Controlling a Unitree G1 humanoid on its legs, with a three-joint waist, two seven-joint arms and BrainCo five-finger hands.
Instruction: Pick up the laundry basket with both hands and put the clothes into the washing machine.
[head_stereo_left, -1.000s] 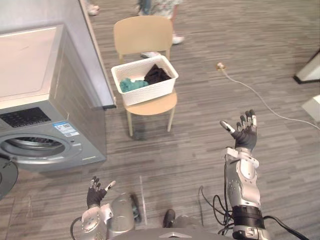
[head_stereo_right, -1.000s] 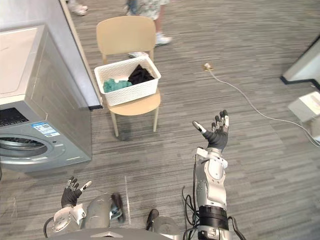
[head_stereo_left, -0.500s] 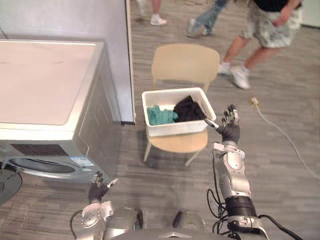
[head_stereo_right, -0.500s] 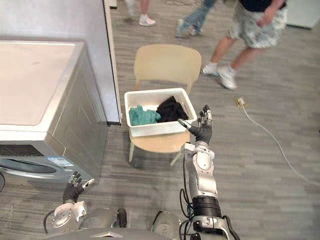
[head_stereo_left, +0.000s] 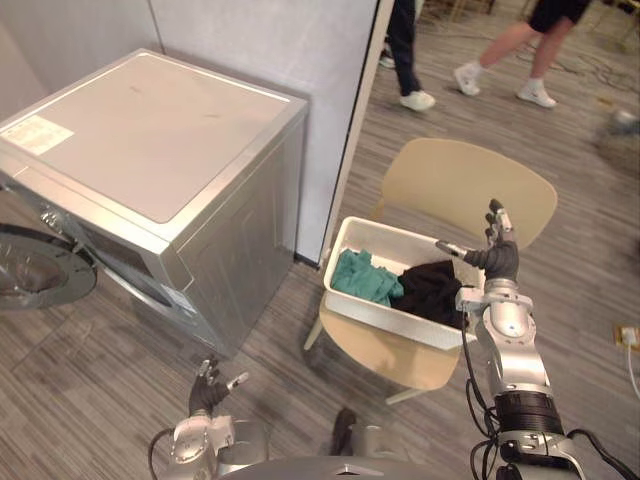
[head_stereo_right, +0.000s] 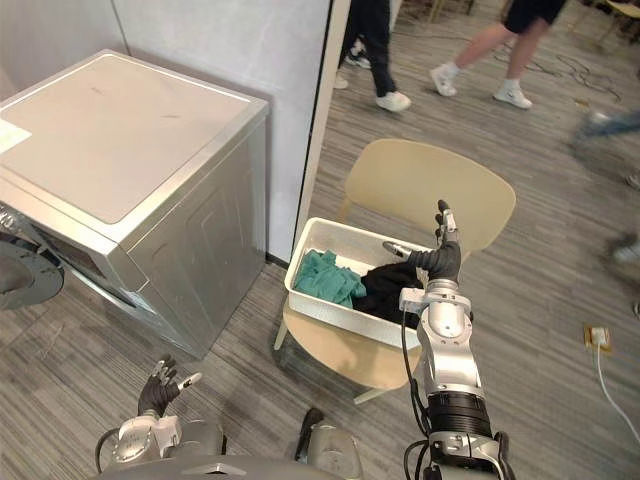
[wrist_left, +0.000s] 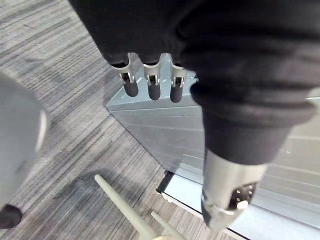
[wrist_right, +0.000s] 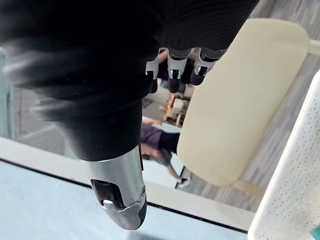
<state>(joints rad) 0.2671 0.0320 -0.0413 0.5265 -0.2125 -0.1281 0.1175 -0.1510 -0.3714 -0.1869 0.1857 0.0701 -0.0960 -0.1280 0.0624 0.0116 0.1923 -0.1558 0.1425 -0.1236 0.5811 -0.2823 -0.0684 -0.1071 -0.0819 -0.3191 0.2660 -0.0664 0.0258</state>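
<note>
Holding the right hand (head_stereo_left: 497, 260) up by the right end of the laundry basket (head_stereo_left: 385, 322), fingers spread, gripping nothing; holding the left hand (head_stereo_left: 208, 393) well apart from the basket, also spread; finding the basket resting on the chair (head_stereo_left: 455, 190), carrying teal and black clothes (head_stereo_left: 365, 278), washing machine (head_stereo_left: 150, 140) standing to its left.

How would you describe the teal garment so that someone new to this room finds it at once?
Find the silver washing machine; beside it stands a beige chair with a white laundry basket on the seat. Two garments lie in the basket: the teal garment is on the side nearer the machine, next to the black garment.
</note>
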